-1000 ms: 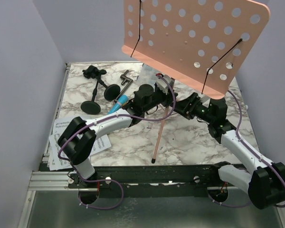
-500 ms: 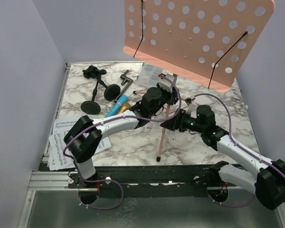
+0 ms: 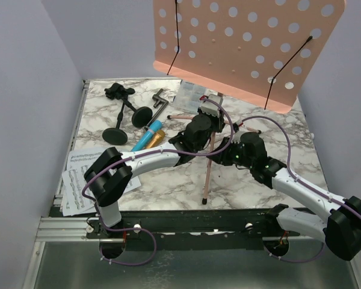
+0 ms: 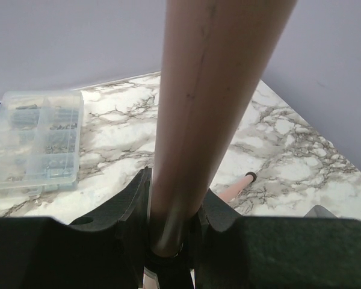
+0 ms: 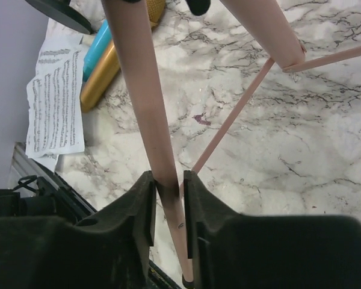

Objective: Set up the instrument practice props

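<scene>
Lavender walls [image 3: 24,90] enclose a marble-patterned table [image 3: 168,180]. At its front-left corner lie the white printed music pages [image 3: 78,174], overlapping one another. Behind them, at the back left, the two black round-based poles [image 3: 123,117] lie side by side. Just right of their bases, the blue microphone [image 3: 145,135] and the gold microphone [image 3: 156,137] lie touching along their length. Further back sits a small clear plastic box [image 3: 192,93].

In the middle, the left gripper [image 4: 171,198] is clamped around the central tube [image 4: 210,90] of the stand, jaws pressed against both sides. Above it the pink perforated music rack [image 3: 240,42] rises high over the table, its desk tilted, with two black page-holder wires across it. The rose-gold tripod legs [image 5: 262,33] are splayed below.

To the right, the right gripper [image 5: 167,186] pinches the near leg [image 3: 208,174] low down, its jaws tight on the tube; that leg's black foot sits near the table's front edge.
</scene>
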{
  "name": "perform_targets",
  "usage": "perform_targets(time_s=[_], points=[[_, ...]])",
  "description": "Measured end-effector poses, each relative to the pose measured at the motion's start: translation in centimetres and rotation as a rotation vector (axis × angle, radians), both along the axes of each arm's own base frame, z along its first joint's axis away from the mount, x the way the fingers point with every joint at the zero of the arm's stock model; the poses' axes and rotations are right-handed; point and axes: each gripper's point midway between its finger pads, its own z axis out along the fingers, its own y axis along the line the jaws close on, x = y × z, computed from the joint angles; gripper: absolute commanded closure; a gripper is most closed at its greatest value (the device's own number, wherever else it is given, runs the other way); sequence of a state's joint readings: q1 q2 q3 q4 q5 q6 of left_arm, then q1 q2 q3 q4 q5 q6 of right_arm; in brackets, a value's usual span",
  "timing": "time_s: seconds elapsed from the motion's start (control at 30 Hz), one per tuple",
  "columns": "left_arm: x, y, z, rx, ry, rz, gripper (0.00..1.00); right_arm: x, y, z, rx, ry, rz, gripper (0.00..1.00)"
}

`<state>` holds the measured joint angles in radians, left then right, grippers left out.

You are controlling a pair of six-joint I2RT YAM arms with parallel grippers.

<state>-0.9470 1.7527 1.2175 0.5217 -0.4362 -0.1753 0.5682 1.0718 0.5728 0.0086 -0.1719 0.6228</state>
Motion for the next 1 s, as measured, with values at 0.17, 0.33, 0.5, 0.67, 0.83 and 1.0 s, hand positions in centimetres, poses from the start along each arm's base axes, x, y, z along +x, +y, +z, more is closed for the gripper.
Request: perform_targets(time_s=[0.17,0.33,0.5,0.67,0.83,1.0], points=[[0.5,0.4,0.1,-0.011,0.027,0.051,1.00,0.4,-0.3,0.3,-0.002,-0.006,-0.012,0.79],[1.2,-0.2,0.3,-0.028,0.047,0.094,1.00,1.3,-2.0,0.4,-0.008,0.000,-0.074,0.76],[1.9,-1.6,0.4,-0.021,0.054,0.127,1.00,2.1,-4.6,0.4,0.012,0.029,-0.141,0.69],[2.2,-2.4,0.0,0.002,0.067,0.146,1.00,2.2,-5.6,-0.3,0.025,0.074,-0.176,0.62],[2.4,-2.8,-0.2,0.011,0.077,0.184,1.00,2.4,-6.7,-0.9,0.058,0.135,-0.184,0.53],[2.3,-3.1,-0.4,0.014,0.106,0.203,1.00,2.2,-7.4,-0.9,0.077,0.161,-0.189,0.50]])
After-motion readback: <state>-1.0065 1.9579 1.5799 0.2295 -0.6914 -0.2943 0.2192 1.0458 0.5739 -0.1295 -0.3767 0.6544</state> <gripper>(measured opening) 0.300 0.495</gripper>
